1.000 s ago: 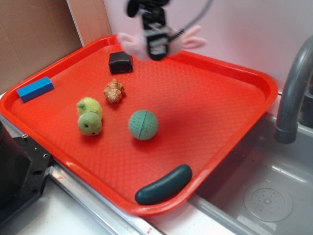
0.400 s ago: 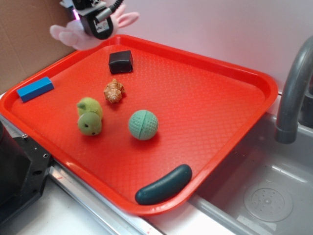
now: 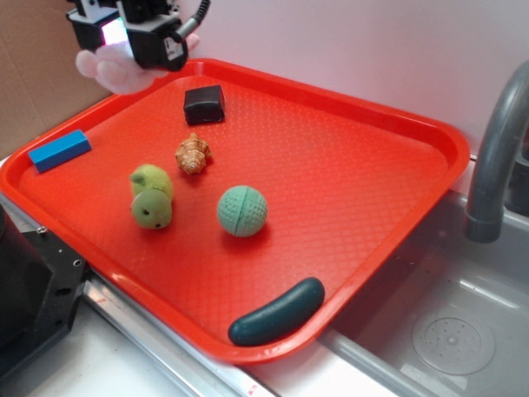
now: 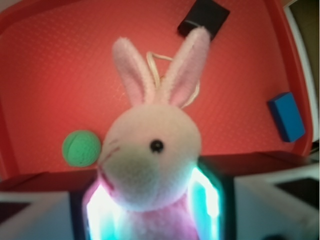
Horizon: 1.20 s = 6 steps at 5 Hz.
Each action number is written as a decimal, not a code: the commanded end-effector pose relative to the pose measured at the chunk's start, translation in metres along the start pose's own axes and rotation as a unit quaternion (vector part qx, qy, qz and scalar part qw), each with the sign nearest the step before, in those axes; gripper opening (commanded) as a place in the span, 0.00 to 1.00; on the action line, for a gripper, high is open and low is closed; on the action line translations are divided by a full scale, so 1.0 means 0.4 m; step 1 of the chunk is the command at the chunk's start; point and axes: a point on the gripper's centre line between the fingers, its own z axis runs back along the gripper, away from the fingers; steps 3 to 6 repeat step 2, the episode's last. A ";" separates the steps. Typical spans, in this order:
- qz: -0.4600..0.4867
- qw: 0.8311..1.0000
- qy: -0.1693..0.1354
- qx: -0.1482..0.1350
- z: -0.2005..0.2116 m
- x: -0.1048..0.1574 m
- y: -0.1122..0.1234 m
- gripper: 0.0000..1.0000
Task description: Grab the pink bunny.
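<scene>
One pink bunny beyond tray's rim.

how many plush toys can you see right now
2: the pale-pink plush bunny clamped in the gripper above the red tray's far-left corner, and the yellow-green plush toy on its left side.

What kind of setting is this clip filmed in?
Probably a toy kitchen set: a grey sink basin with a faucet, beside a red tray of small toys, cardboard behind.
</scene>
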 end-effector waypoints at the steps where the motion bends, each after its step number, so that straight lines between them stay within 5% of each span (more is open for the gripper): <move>1: -0.053 0.998 -0.031 -0.014 0.024 0.020 -0.037 0.00; 6: -0.061 0.998 -0.028 -0.019 0.022 0.025 -0.036 0.00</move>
